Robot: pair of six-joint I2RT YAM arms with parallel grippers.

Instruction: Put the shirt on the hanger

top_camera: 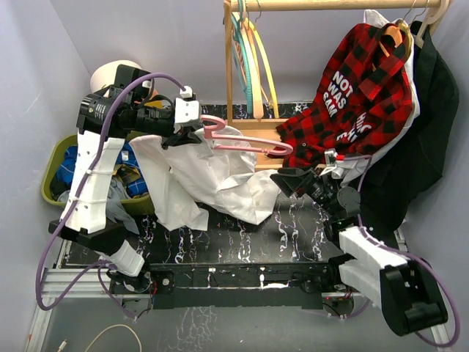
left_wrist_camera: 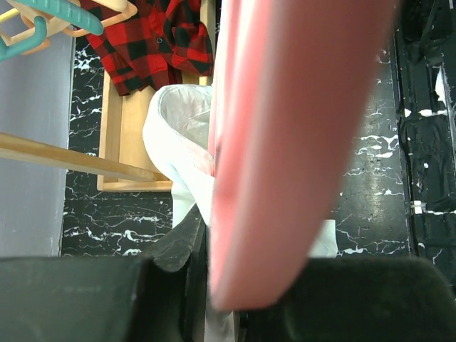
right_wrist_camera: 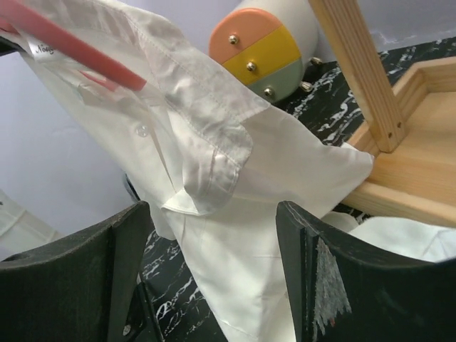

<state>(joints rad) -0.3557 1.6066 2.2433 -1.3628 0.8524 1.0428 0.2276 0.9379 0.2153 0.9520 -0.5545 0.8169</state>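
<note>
Top view: hanger point(top_camera: 218, 130) is held off the tabletop point(top_camera: 242, 235), long axis running left to right. Its hook end sits at the left tool point(top_camera: 192, 135) and its far tip points right toward the red plaid shirt point(top_camera: 359, 81). Left tool is pinched on the hanger at the hook end. The left wrist view confirms it, with the pink bar filling the frame between the dark fingers.

Shirt point(top_camera: 220, 176) is partly on the hanger. The collar end is up at the pink bar and the rest hangs down, piling onto the tabletop toward the near left.

Right tool point(top_camera: 283, 180) is well above the tabletop, just right of the shirt, with its fingers point(right_wrist_camera: 85, 263) spread. White cloth shows in the gap; contact can't be told.

Writing: white block letters on the plaid shirt, partly folded, read "NOT", "WAS", "SAM". The neck tag point(right_wrist_camera: 43, 48) has script too small to read.

Only the right wrist view shows the tag, a shirt button and the orange, yellow and green bands on a round container. Only the top view shows the green bin point(top_camera: 53, 176) of clothes at left. The wooden rack point(top_camera: 229, 66) stands behind.
</note>
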